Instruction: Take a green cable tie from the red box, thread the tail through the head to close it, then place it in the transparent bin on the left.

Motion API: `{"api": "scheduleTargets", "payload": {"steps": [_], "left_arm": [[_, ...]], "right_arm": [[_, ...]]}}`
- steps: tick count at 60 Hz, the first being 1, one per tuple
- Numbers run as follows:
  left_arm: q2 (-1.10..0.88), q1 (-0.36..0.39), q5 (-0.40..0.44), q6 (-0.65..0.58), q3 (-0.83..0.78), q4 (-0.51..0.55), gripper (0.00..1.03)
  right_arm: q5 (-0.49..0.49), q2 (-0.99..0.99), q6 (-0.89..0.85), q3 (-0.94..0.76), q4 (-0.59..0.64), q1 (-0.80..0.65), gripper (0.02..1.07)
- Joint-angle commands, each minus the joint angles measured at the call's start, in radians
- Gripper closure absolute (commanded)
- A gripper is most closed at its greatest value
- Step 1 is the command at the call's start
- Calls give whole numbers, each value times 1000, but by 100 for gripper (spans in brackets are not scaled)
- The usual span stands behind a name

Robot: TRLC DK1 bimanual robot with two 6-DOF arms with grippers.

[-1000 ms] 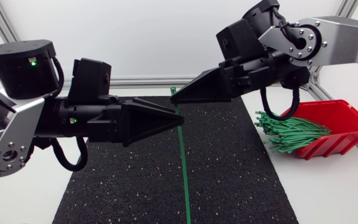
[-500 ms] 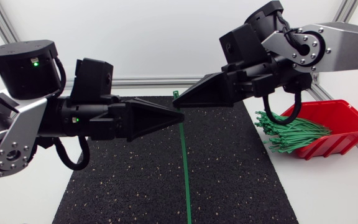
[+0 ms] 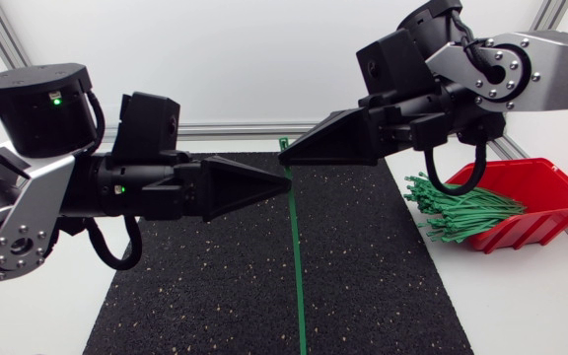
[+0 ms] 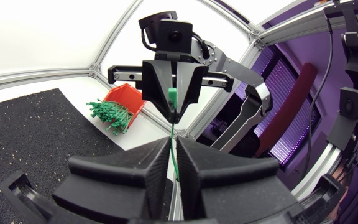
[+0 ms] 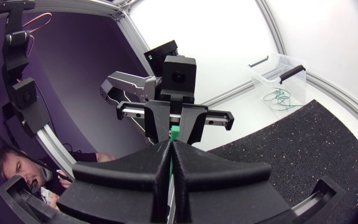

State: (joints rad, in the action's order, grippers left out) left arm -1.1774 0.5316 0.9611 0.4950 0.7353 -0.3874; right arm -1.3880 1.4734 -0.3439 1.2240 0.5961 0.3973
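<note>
Head view, left to right: left gripper and right gripper are each clamped on one thin green cable tie at centre frame, over a speckled black mat; one red box of bundled ties is seen at right. Only in the right wrist view is the transparent bin shown.

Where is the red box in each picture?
Head view: the red box is at the table's right side, beside the black mat, with green ties spilling out.
Left wrist view: the red box is ahead of the left gripper, past the mat's corner.
Right wrist view: not in it.
Shared landmark: the black mat, in all three.
</note>
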Motion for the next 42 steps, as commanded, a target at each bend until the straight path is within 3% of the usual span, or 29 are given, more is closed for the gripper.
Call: {"api": "scheduleTargets", "payload": {"steps": [1,3,42], "left_arm": [[-18,-4,7,24,33,-18,94],[-19,-4,7,27,35,-18,98],[-25,-12,7,40,52,-10,99]], "right_arm": [[-9,-13,-3,-23,-13,6,101],[-9,-13,-3,-23,-13,6,101],[0,-22,-4,-41,-25,12,101]]}}
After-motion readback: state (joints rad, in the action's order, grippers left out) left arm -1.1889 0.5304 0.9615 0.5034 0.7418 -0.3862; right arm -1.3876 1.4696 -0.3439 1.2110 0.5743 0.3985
